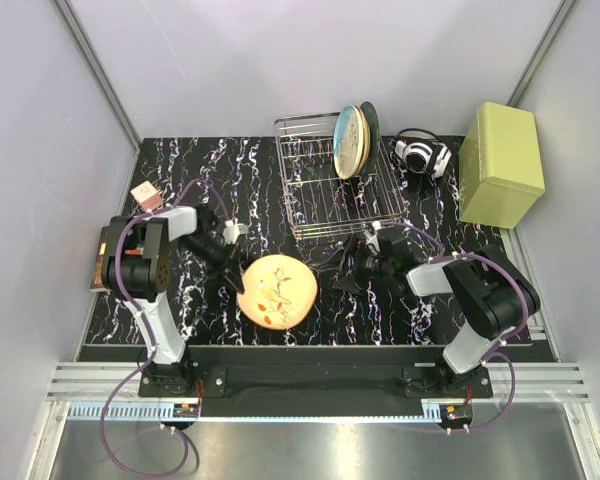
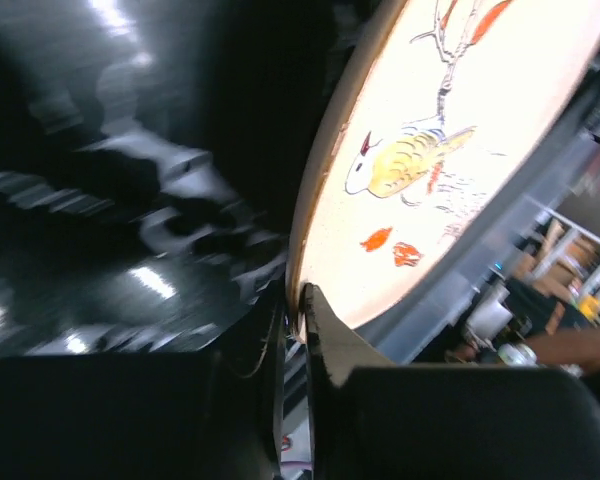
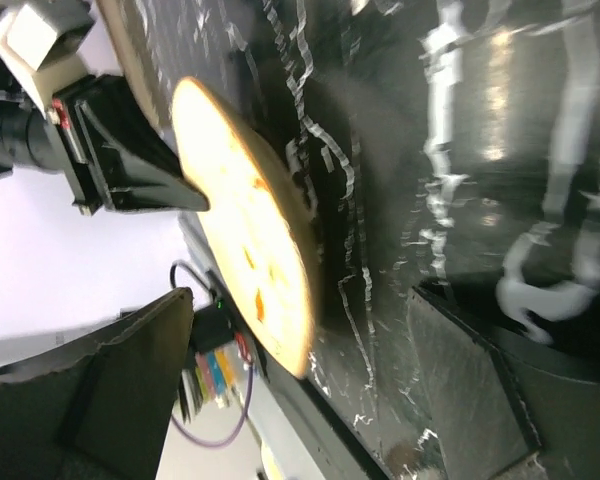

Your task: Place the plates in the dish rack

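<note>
Top view: dish rack [image 1: 325, 195] sits upper centre on the black marbled mat [image 1: 230, 170]. Three plates stand on edge at its upper right end: a light blue plate and a cream plate [image 1: 348, 142], with the dark teal plate [image 1: 372, 122] just behind them.

The bird-motif plate [image 1: 277, 290] is at lower centre, well apart from the rack. The left gripper [image 1: 238, 277] is at its left rim. Left wrist view: fingers clamped on the plate rim, one on each face. Right wrist view: plate [image 3: 250, 250] is edge-on and tilted relative to the mat. Cannot tell whether its far rim touches the mat.

Right gripper [image 1: 358, 268] is at centre right, between this plate and the rack's near edge. Its fingers [image 3: 130, 380] are spread apart with nothing between them.

Also present: headphones [image 1: 421, 155] just right of the rack, pale green box [image 1: 500, 165] at far right, small pink block [image 1: 145, 195] at left.
</note>
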Controlling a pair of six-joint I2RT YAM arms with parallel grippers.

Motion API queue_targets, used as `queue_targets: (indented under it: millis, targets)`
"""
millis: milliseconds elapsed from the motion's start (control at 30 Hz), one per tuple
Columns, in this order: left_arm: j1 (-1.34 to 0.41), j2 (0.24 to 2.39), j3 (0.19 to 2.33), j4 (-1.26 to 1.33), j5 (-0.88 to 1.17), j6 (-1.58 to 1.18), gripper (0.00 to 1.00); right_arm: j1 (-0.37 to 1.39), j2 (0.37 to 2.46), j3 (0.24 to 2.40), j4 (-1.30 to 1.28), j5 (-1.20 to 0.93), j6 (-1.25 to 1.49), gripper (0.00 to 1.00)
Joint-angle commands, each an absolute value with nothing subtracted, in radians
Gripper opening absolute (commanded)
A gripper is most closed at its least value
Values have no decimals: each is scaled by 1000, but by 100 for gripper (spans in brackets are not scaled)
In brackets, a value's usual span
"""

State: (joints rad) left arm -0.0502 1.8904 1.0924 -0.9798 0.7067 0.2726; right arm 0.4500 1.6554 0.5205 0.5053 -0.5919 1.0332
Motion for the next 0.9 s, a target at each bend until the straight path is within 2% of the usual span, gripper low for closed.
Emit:
queue_targets:
  millis: [0, 67, 233, 433, 700, 867]
  targets:
    - [-106, 1925, 1095, -1028, 882, 284, 4, 502, 1732, 512, 495, -640, 1011, 94]
    - [-112, 1953, 1100, -1022, 906, 259, 0, 512, 1729, 505, 495, -620, 991, 93]
    - [-112, 1991, 1086, -965, 974, 195, 0, 566, 1735, 535, 430, -624, 925, 86]
    - [-135, 1988, 1080, -919, 1011, 166, 0, 600, 1772, 548, 466, -620, 899, 76]
    - [-184, 1990, 1063, -911, 1040, 167, 0, 612, 1735, 561, 543, -562, 882, 52]
    - [-224, 1976, 1058, -910, 1046, 167, 0, 634, 1729, 618, 587, -543, 882, 41]
